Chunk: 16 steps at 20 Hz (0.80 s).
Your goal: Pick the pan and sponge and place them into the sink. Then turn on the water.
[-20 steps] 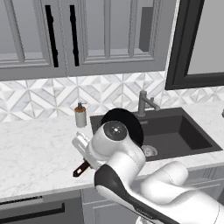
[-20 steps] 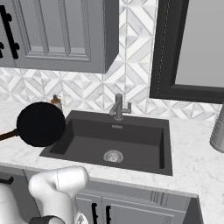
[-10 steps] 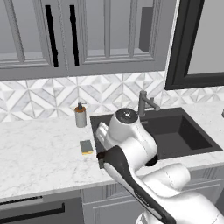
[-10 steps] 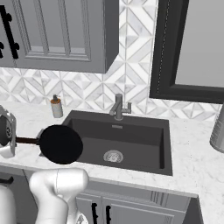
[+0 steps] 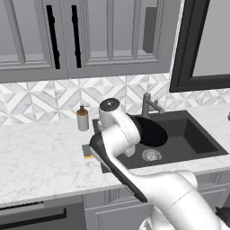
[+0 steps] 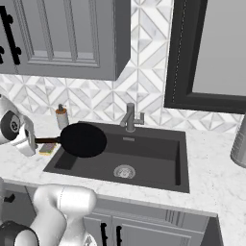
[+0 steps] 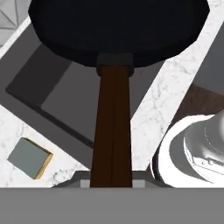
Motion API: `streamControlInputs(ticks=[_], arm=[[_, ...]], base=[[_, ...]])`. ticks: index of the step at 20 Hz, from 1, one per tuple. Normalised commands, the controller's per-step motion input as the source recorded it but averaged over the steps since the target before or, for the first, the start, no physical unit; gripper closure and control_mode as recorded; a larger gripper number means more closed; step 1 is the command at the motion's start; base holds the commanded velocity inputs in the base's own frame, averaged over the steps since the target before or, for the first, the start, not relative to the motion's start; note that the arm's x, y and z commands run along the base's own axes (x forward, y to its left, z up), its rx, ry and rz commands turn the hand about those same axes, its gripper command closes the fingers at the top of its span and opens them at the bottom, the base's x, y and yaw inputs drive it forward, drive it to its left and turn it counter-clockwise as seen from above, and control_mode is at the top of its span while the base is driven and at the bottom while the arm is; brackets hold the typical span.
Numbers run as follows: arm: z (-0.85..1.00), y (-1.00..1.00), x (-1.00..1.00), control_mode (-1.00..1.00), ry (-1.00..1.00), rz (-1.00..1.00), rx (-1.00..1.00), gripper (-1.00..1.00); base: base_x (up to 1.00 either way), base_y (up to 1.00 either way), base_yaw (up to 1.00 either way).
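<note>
Pan carried over the sink, held by its handle.

At left-centre of the right view, the gripper (image 6: 32,141) is clamped on the brown handle (image 7: 111,127) of 1 black frying pan (image 6: 82,140), over the sink's (image 6: 144,166) left end. It looks rigid and front-heavy (far-end hold, likely to droop). 1 sponge (image 7: 29,158), soft and light, lies on the counter (image 5: 40,161), lower left in the hand view.
</note>
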Motion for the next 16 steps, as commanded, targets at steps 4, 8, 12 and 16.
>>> streamControlInputs(ticks=[4,8,12,16], arm=[[-0.12,-0.5,0.31,-1.0,0.02,-0.13,-0.08,1.0],[-0.44,-0.86,0.19,-1.0,0.0,-0.26,0.07,1.0],[-0.52,-0.6,0.18,-1.0,-0.02,-0.17,0.08,1.0],[-0.46,-0.1,0.33,-1.0,-0.01,-0.03,-0.01,1.0]], base=[[0.0,0.0,0.0],[0.0,0.0,0.0],[0.0,0.0,0.0],[0.0,0.0,0.0]])
